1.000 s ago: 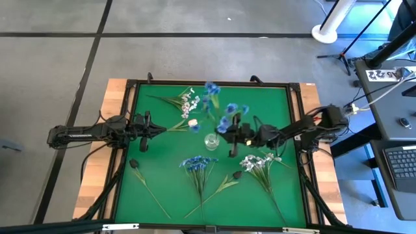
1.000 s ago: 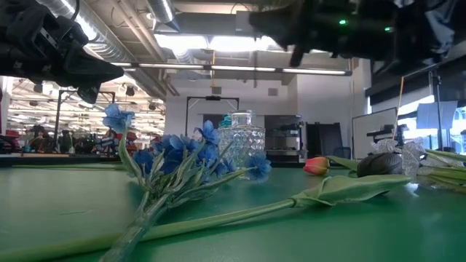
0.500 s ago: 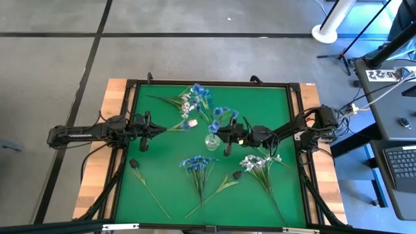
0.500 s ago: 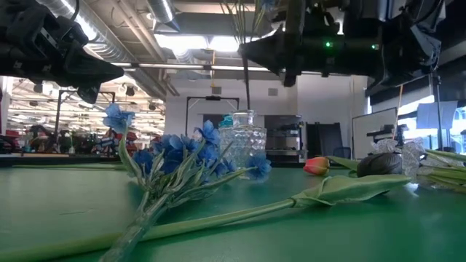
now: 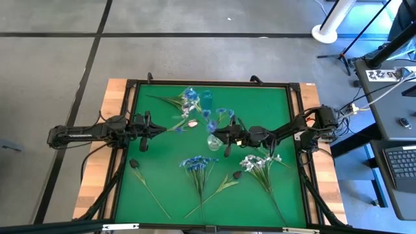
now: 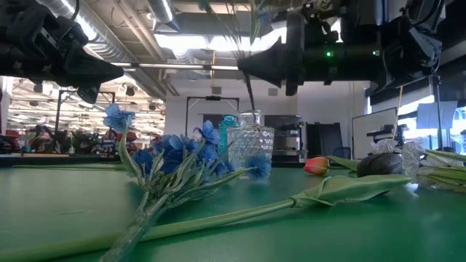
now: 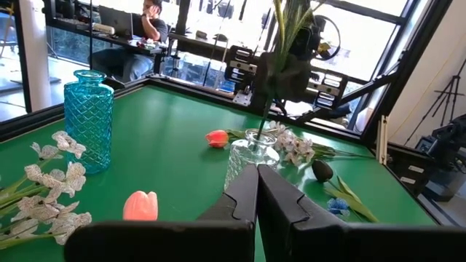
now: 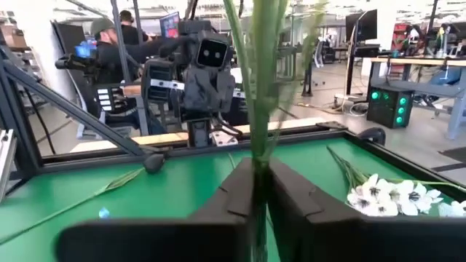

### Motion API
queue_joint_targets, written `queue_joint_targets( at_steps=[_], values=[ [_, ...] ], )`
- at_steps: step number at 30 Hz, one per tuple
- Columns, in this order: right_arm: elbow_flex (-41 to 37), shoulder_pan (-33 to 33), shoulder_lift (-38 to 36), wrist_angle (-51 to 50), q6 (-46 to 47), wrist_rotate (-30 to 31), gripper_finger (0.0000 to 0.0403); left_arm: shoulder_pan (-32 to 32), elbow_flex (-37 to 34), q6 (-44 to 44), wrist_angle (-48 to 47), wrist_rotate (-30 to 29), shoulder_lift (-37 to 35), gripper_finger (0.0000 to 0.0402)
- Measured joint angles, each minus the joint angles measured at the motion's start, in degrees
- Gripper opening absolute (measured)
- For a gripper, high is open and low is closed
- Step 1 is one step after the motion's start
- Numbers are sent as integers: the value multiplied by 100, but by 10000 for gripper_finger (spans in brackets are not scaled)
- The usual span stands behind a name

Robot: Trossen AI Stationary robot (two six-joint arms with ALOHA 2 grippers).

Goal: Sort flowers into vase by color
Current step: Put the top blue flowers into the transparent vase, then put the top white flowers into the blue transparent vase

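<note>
My right hand (image 5: 224, 135) hangs over the middle of the green felt worktop (image 5: 273, 107), its fingers (image 8: 295, 196) clenched on the thin green stalks of a blue-blossomed artificial spray (image 5: 195, 103). The stalks run down into the clear cut-glass vase (image 6: 251, 147) directly beneath; whether their tips reach its bottom is hard to judge. My left hand (image 5: 144, 130) waits at the worktop's left side, fingers (image 7: 244, 200) pressed together on nothing. A turquoise glass vase (image 7: 89, 120) stands behind, white-blossomed sprays (image 7: 51, 185) beside it. Another blue spray (image 5: 198, 164), a second white spray (image 5: 257, 162), two near-black tulips (image 5: 134, 164) and two pink tulip heads (image 7: 140, 206) lie on the worktop.
</note>
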Motion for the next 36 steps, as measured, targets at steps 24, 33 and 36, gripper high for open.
queue_joint_targets(
  at_steps=[24, 33, 36],
  values=[
    [-2, 7, -2883, -3695, -79, 42, 268, 0, 0, 0, 0, 0, -1, 0],
    [-2, 9, -4005, -5176, 113, -2, 268, 1, 0, -11, 564, -31, 0, 0],
    [-2, 9, -4031, -5312, 115, -4, 268, -1, 0, 2, 599, -33, -2, 0]
  ],
)
